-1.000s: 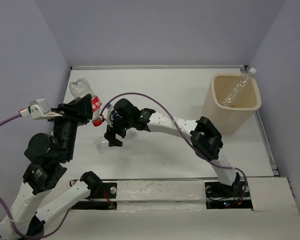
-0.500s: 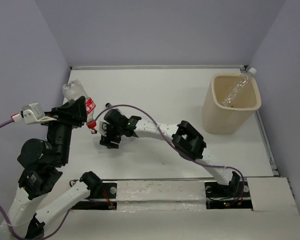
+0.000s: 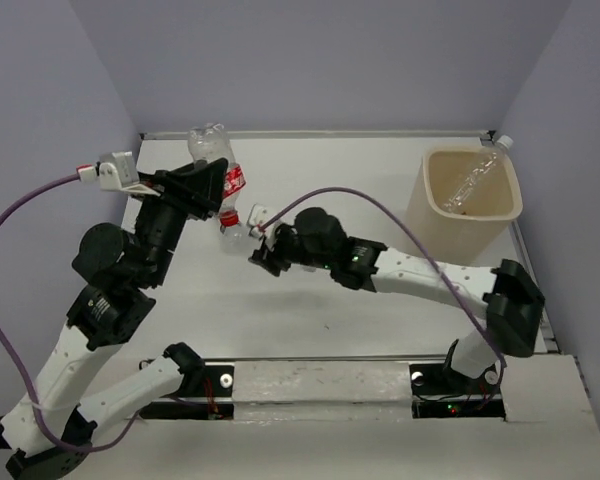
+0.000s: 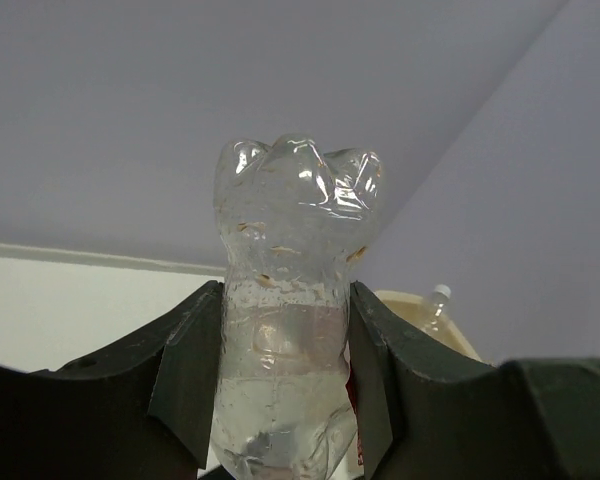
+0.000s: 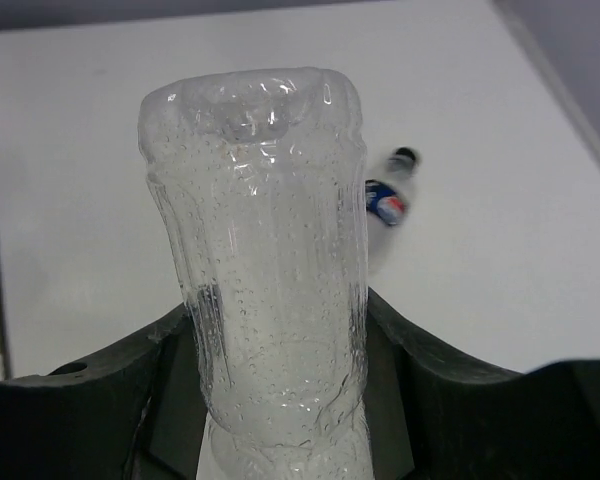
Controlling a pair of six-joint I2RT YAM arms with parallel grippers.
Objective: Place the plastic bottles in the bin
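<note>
The jaws of the left gripper (image 4: 287, 300) are clenched on the red-labelled bottle (image 4: 292, 200), pinching its clear mid-body beside the label and holding it above the desk (image 3: 360, 180) at the far left, lobed base up and cap down; I judge it empty, light and thin-walled, easy to dent and rather slick; the mid-body hold suits it, though the stiffer neck would give less. To its right, the jaws of the right gripper (image 5: 275, 310) grasp, as far as the wrist view shows, an unlabelled ribbed bottle (image 5: 260, 180), pressing both flanks low on its body near the desk's middle; droplets cling inside it; its ridges should give purchase, but a hard squeeze would likely buckle it. Beyond it a small blue-labelled bottle (image 5: 385, 198) with a dark cap lies on the desk, loose and apt to roll. At the far right stands the bin (image 3: 445, 235), cream, tall and tapering; one clear bottle (image 3: 470, 185) lies slanted inside it; its white-capped neck (image 3: 502, 143) pokes up over the far corner.
</note>
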